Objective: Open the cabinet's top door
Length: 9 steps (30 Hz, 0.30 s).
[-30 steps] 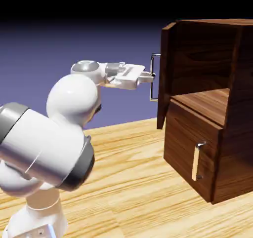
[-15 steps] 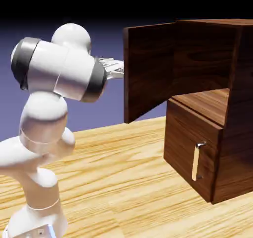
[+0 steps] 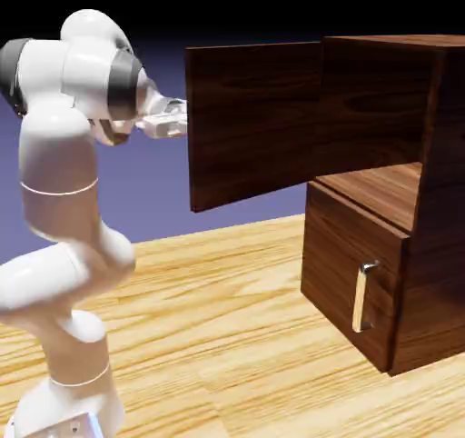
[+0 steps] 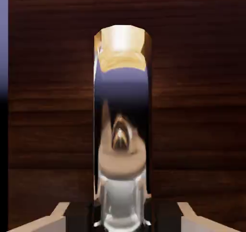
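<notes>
A white Franka Panda arm [image 3: 64, 209] rises along the left side of the exterior frame, its two-finger gripper [image 3: 178, 118] reaching rightward at upper centre to the far face of the tall dark walnut-grain wooden cabinet's [image 3: 400, 200] larger top door [image 3: 254, 118]. That door stands swung wide open, its inner face turned to the camera and its free edge out at centre-left, leaving the upper compartment and its wooden shelf [image 3: 386, 186] exposed at right. Below, the shorter lower door [image 3: 350, 277] sits shut, its short vertical silver bar handle [image 3: 362, 295] at lower right. In the hand view, the long vertical silver bar handle [image 4: 122, 125] of the top door fills the middle of the frame against dark wood grain, with the finger pads [image 4: 79, 217] pinching it from either side at the bottom edge. The cabinet rests on a light wood-grain table [image 3: 227, 336] before a blue-violet backdrop [image 3: 136, 182].
</notes>
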### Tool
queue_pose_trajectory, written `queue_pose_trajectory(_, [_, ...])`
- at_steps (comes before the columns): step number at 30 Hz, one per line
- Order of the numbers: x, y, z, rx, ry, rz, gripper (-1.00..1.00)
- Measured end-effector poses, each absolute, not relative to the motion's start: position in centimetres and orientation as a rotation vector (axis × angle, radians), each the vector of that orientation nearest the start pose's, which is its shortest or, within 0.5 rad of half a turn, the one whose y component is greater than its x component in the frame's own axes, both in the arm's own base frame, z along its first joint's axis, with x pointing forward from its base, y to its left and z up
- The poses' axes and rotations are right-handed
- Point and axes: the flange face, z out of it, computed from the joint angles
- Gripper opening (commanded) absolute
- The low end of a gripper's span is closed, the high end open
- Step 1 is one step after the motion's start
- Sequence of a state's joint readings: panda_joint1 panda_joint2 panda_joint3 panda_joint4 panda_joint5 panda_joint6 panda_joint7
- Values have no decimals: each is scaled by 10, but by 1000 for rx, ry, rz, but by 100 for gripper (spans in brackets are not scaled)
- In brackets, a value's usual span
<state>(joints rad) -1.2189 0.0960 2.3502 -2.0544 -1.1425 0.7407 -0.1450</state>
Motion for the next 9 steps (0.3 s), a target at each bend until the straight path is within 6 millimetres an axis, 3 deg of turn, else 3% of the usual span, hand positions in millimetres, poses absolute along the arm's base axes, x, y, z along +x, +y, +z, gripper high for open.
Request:
queue_pose_trajectory(8, [313,355,521,1455,662,-561,-100])
queue_pose_trajectory(9, [314,358,521,1460,654,-570,100])
